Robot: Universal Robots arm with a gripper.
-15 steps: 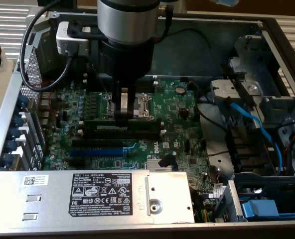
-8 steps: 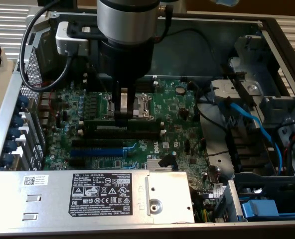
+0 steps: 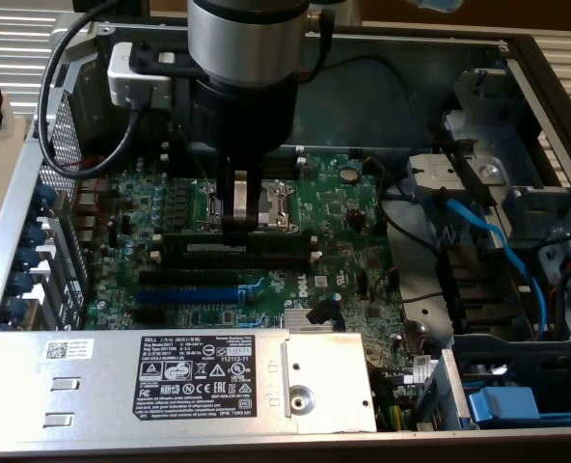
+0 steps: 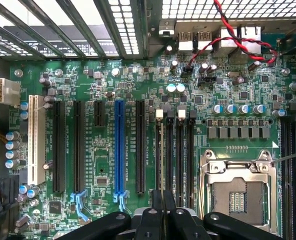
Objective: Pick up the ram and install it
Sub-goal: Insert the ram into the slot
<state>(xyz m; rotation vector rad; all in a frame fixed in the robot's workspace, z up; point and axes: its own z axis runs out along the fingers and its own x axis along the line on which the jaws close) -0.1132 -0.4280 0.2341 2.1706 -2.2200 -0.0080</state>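
The ram (image 3: 266,238), a long dark-green stick, stands on edge across the motherboard just in front of the CPU socket (image 3: 266,201). It lies in line with the black memory slots (image 3: 230,262). My gripper (image 3: 237,220) comes straight down onto it and is shut on its upper edge near the middle. I cannot tell whether the stick is pressed into a slot. In the wrist view my gripper (image 4: 163,215) hangs over the parallel memory slots (image 4: 180,150), whose white end clips (image 4: 159,114) show at the far end.
The blue slot (image 3: 184,294) (image 4: 119,145) and other black card slots lie beside the memory slots. A silver power supply (image 3: 189,381) with a Dell label borders the board in front. Blue cables (image 3: 498,251) and drive bays fill the exterior view's right. Case walls surround the board.
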